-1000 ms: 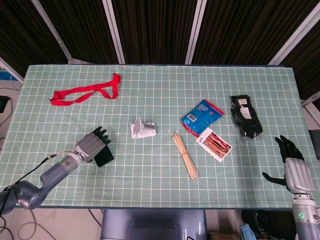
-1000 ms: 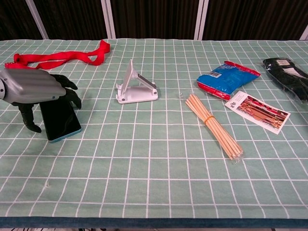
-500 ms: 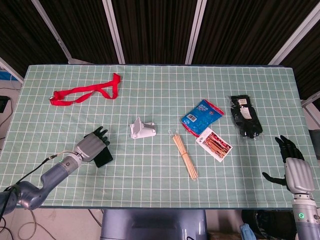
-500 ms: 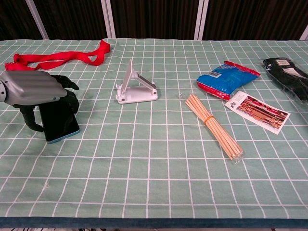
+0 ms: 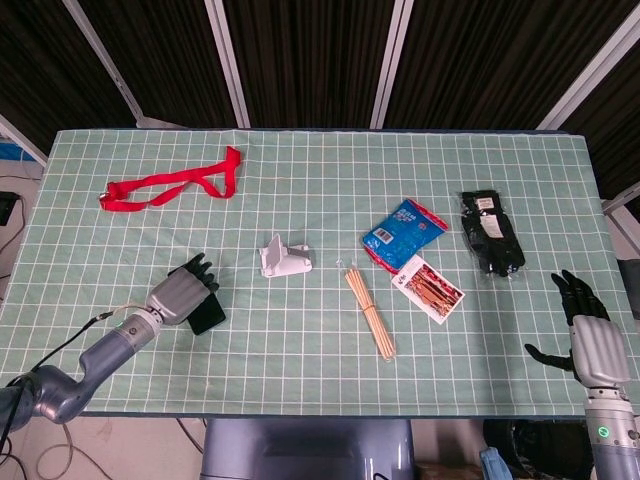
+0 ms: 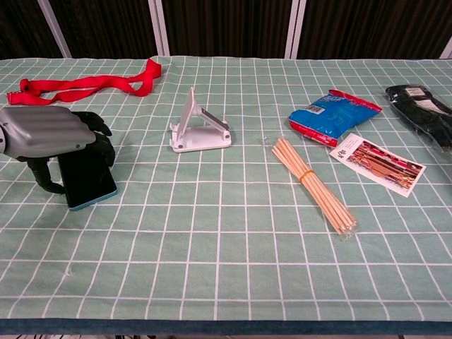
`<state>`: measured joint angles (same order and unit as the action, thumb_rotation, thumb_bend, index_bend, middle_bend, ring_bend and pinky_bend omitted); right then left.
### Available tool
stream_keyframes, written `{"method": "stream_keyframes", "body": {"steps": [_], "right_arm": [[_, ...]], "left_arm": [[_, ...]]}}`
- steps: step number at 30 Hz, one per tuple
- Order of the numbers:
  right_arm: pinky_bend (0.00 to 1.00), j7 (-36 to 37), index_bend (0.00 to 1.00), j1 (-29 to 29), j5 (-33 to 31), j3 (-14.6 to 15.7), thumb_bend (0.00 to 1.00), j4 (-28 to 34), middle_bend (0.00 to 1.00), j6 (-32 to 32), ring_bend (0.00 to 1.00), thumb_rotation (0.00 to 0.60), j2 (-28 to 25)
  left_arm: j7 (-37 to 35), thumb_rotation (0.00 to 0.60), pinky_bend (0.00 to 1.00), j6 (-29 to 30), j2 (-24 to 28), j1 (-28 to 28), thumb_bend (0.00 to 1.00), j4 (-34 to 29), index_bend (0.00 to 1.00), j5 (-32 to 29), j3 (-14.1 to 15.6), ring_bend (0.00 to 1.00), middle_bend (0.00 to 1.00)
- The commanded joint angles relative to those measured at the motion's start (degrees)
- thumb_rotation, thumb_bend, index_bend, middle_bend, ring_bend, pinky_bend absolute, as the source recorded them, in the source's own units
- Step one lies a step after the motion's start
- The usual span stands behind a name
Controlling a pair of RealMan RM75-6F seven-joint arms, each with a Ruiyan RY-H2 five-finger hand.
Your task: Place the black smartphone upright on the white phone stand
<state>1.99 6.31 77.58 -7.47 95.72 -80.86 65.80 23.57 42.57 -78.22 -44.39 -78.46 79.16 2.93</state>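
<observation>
Low on the left of the chest view, the left hand (image 6: 49, 134) arches over the black smartphone (image 6: 86, 178), with its thumb down the phone's left side and its fingers curled over the top and right edge. The phone's lower end rests on the green gridded counter (image 6: 233, 240), and its glass faces the camera. The hand looks closed around the phone (a loose hold or a firm one, I cannot tell), and the phone has not left the cloth.

What the next move turns on is the white phone stand (image 6: 199, 128). It sits to the right of the hand and a little higher in the frame, near but apart, with bare cloth between. Its back plate leans up and its low lip faces the left edge of the frame. The phone's long axis runs roughly up the frame, so it probably needs lifting, carrying rightward and setting down with its bottom edge behind that lip.

Seen from the head view, the right hand (image 5: 588, 335) hovers at the lower right corner, fingers spread and holding nothing, well apart from the stand. The left hand is plainly the nearer one. Between the stand and that far hand lie a bundle of wooden sticks (image 6: 313, 183) and a blue packet (image 6: 332, 114), out of the direct path.
</observation>
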Motion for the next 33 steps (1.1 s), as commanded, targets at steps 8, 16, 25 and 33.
{"method": "stream_keyframes", "body": {"steps": [8,16,25,33], "right_arm": [[0.15,0.37,0.0,-0.08,0.22,0.01,0.12,-0.02,0.0,-0.15,0.0,0.6,-0.04],[0.15,0.69,0.0,-0.08,0.27,0.01,0.12,-0.01,0.0,-0.07,0.0,0.6,-0.12],[0.15,0.99,0.0,-0.07,0.28,0.06,0.12,0.06,0.0,0.11,0.0,0.6,-0.22],[0.15,1.35,0.0,-0.09,0.24,0.06,0.12,0.09,0.0,0.21,0.0,0.6,-0.34]], "left_arm": [[-2.19,0.6,0.0,3.67,1.51,0.49,0.5,-0.95,0.58,2.38,-0.9,0.13,0.6],[-2.5,0.6,0.0,5.89,4.02,-0.04,0.5,-3.95,0.58,1.5,-3.77,0.13,0.6],[-2.8,0.6,0.0,9.07,2.24,0.31,0.5,-9.49,0.58,-8.31,-10.28,0.13,0.61],[0.88,0.6,0.0,14.33,-3.62,-0.32,0.5,-15.61,0.58,-23.13,-16.92,0.13,0.61]]}}
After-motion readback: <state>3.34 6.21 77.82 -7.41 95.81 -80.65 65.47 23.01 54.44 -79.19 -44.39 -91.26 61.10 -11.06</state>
